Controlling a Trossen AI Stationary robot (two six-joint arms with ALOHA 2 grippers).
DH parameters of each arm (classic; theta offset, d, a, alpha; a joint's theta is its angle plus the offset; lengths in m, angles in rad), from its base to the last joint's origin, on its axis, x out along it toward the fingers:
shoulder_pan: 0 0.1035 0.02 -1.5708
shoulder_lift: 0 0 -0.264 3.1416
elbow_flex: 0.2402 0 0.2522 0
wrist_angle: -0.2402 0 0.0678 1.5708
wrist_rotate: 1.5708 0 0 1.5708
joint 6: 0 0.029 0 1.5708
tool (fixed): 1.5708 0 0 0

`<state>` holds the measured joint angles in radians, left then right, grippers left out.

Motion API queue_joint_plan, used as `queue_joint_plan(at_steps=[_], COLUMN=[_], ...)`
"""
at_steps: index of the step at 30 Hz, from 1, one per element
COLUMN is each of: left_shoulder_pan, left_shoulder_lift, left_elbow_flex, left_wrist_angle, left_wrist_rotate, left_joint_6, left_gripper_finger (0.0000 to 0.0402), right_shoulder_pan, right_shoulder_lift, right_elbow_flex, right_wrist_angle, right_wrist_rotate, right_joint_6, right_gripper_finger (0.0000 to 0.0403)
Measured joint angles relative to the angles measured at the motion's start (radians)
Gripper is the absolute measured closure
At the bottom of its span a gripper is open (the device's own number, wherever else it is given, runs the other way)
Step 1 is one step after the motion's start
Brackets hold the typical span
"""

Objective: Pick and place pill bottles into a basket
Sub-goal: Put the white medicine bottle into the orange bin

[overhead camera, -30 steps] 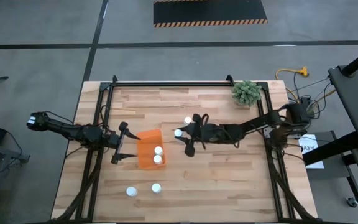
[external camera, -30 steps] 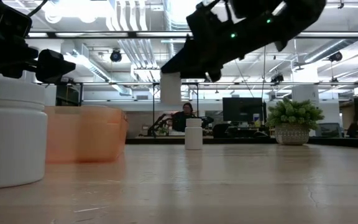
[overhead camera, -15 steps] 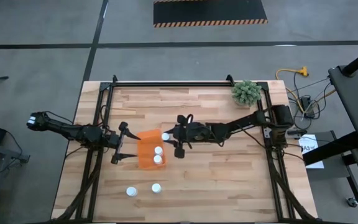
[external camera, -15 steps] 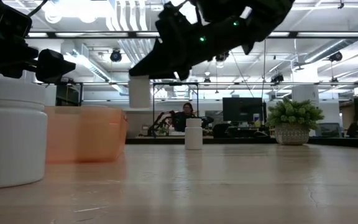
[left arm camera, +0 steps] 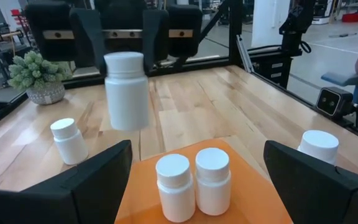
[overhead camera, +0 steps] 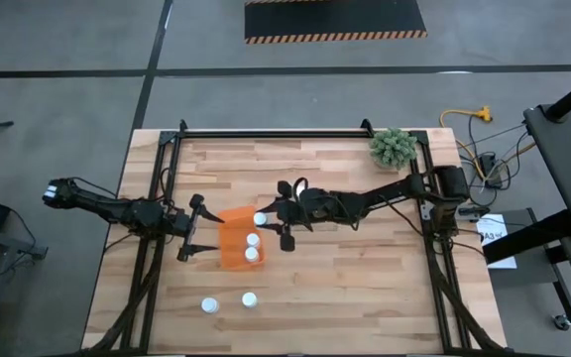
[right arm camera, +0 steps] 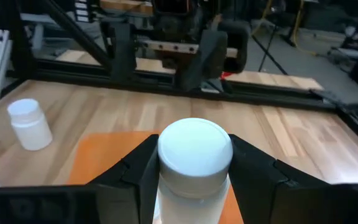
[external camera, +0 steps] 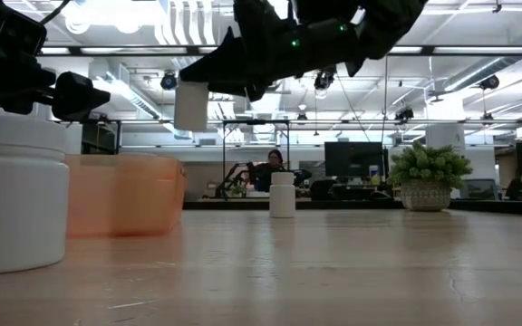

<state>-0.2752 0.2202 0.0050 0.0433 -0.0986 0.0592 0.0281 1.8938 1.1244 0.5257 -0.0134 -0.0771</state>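
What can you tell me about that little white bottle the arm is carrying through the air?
The carried bottle is small, round and white, seemingly plastic, with a slightly wider white cap. It hangs upright above the table, clamped between the fingers of the right gripper, at the right edge of the orange basket, where two like bottles already stand.

overhead, table-level, two wrist views
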Motion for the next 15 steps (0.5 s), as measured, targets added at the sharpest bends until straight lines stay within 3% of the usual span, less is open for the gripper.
queue_joint_plan(at_steps=[12,15], left_shoulder_pan=[0.000,0.000], left_shoulder_lift=[0.000,0.002], left_elbow_flex=[0.000,0.000], left_wrist_angle=[0.000,0.001], left_wrist_rotate=[0.000,0.000], left_joint_6=[0.000,0.000], left_gripper_finger=[0.0056,0.0056], right_shoulder_pan=[-0.043,-0.058], right_shoulder_lift=[0.018,0.044], right_elbow_flex=[-0.003,-0.006], right_wrist_angle=[0.075,0.142], right_wrist_rotate=[-0.134,-0.209], right_joint_6=[-0.020,0.002], right_gripper_finger=[0.0255,0.0255])
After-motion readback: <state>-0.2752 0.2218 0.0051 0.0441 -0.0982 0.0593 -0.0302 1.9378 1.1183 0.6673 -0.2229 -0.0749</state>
